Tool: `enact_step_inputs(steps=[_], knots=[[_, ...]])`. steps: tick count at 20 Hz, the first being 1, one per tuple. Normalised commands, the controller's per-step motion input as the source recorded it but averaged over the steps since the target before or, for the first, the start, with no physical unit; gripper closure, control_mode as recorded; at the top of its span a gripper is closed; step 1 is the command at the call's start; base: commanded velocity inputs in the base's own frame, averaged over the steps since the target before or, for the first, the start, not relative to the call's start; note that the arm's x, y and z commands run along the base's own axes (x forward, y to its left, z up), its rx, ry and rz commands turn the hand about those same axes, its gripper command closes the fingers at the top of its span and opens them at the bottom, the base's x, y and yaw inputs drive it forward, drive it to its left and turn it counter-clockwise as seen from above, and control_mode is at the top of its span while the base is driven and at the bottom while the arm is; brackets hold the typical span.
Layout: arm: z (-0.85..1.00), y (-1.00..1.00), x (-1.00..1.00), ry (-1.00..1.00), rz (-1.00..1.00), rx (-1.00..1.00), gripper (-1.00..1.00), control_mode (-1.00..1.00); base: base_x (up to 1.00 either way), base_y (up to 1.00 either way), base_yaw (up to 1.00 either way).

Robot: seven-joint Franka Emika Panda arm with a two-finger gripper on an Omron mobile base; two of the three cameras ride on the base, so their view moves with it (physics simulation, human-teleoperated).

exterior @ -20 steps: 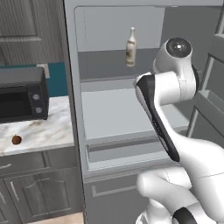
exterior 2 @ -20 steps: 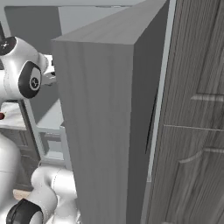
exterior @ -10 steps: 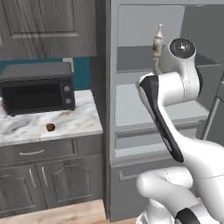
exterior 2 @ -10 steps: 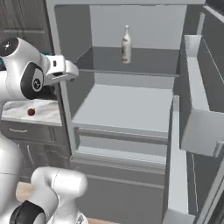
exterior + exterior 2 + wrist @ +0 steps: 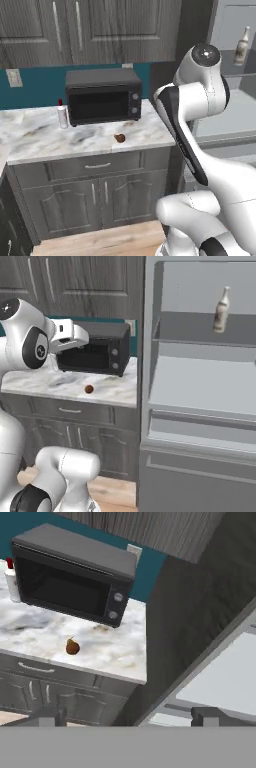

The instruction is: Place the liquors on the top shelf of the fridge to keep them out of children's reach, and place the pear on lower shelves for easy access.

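Note:
The pear [image 5: 73,646] lies on the marble counter [image 5: 30,629] in front of the black microwave [image 5: 75,574]; it also shows as pear [image 5: 120,138] and pear [image 5: 89,389]. The white liquor bottle with a red cap [image 5: 62,115] stands left of the microwave, also bottle [image 5: 11,579]. The pale liquor bottle [image 5: 221,302] stands on the dark top shelf [image 5: 195,331] of the open fridge [image 5: 147,381]; the pale lower shelf [image 5: 210,386] is bare. My gripper [image 5: 129,717] hangs open and empty, high above the counter and well short of the pear.
Dark wall cabinets hang over the microwave [image 5: 102,95], and grey drawers and doors [image 5: 95,192] run under the counter. A wall outlet [image 5: 13,77] sits on the teal backsplash. The fridge's grey side wall [image 5: 200,612] stands just right of the counter.
The whole picture has shifted from the fridge's inside to the counter, so the cameras have moved. The hand has swung left toward the microwave. The gripper stays open.

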Motion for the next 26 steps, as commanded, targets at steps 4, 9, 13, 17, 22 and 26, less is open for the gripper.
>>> enact_step_inputs(steps=[4, 9, 13, 17, 22, 26], knots=[[0.0, 0.0, 0.0, 0.0, 0.0, 0.0, -1.0, 1.0, 0.33, 1.0, 0.0], [0.0, 0.0, 0.0, 0.0, 0.0, 0.0, -1.0, 1.0, 0.59, 0.94, 0.0], [0.0, 0.0, 0.0, 0.0, 0.0, 0.0, -1.0, 1.0, 0.63, 0.55, 0.0], [0.0, 0.0, 0.0, 0.0, 0.0, 0.0, -1.0, 1.0, 0.55, 0.28, -0.01], [0.0, 0.0, 0.0, 0.0, 0.0, 0.0, -1.0, 1.0, 0.5, 0.01, -0.02], [0.0, 0.0, 0.0, 0.0, 0.0, 0.0, -1.0, 1.0, 0.49, 0.0, -0.01]])
